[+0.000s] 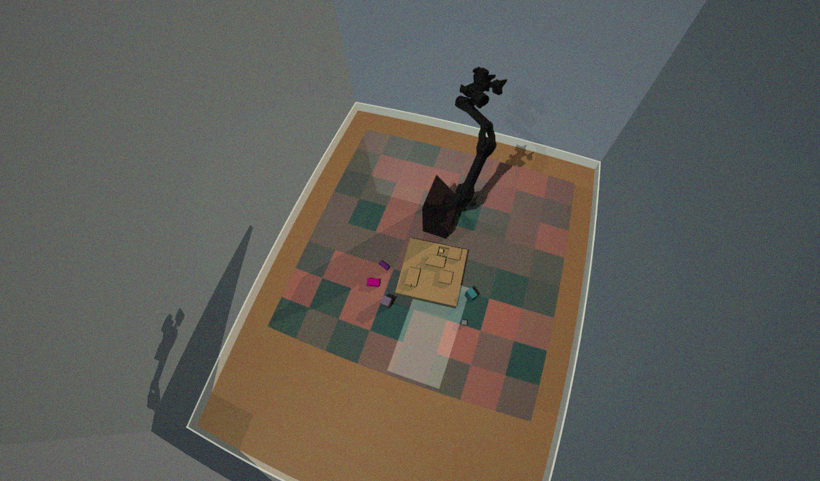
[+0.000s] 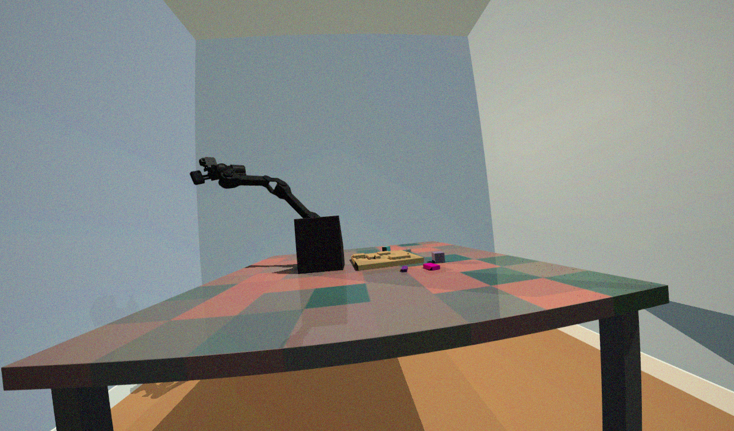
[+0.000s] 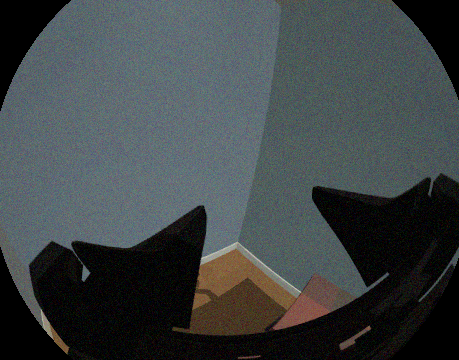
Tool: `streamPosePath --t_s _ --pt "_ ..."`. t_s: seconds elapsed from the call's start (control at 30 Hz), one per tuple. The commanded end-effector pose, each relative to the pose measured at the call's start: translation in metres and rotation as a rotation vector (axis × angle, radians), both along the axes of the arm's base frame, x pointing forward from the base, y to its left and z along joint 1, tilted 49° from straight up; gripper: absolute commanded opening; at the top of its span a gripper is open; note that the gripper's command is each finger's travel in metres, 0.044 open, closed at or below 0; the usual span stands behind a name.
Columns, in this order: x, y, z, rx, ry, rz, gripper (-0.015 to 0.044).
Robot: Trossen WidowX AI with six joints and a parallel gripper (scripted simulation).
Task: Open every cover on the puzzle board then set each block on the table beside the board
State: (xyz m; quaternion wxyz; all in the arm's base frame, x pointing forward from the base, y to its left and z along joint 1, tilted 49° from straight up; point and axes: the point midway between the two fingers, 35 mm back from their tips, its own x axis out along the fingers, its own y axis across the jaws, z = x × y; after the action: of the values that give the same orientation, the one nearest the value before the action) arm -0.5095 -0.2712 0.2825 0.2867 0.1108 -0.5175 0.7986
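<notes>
The tan puzzle board [image 1: 427, 292] [image 2: 380, 264] lies in front of the arm's base. Tan covers [image 1: 412, 276] [image 1: 445, 276] [image 1: 436, 261] [image 1: 454, 254] show on it; a small dark-outlined square [image 1: 441, 251] shows near its base-side edge. Whether each cover is fully open is too small to tell. A purple block [image 1: 383, 264] [image 2: 404, 268], a magenta block [image 1: 373, 281] [image 2: 431, 266] and a lilac-grey block [image 1: 387, 300] [image 2: 438, 257] rest left of the board in the top view. A teal block [image 1: 472, 292] rests at its right. My gripper [image 3: 261, 203] is open and empty, raised far from the board.
A small grey piece [image 1: 464, 322] lies beyond the board's far right corner. The black base block [image 1: 439, 209] [image 2: 319, 243] stands close behind the board. The arm [image 1: 478, 161] [image 2: 291, 200] reaches away from the board, past the table's edge. A pale see-through patch [image 1: 421, 347] shows beyond the board.
</notes>
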Motion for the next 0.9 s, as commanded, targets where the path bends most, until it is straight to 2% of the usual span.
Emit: streamPosePath --t_s 0.0,0.47,0.87 --pt "0.0 -0.001 0.0 0.001 0.0 0.002 0.0374" --pt "0.026 -0.062 -0.002 0.066 -0.024 0.175 0.0006" --pt "0.057 -0.114 -0.006 0.132 -0.036 0.331 0.0"
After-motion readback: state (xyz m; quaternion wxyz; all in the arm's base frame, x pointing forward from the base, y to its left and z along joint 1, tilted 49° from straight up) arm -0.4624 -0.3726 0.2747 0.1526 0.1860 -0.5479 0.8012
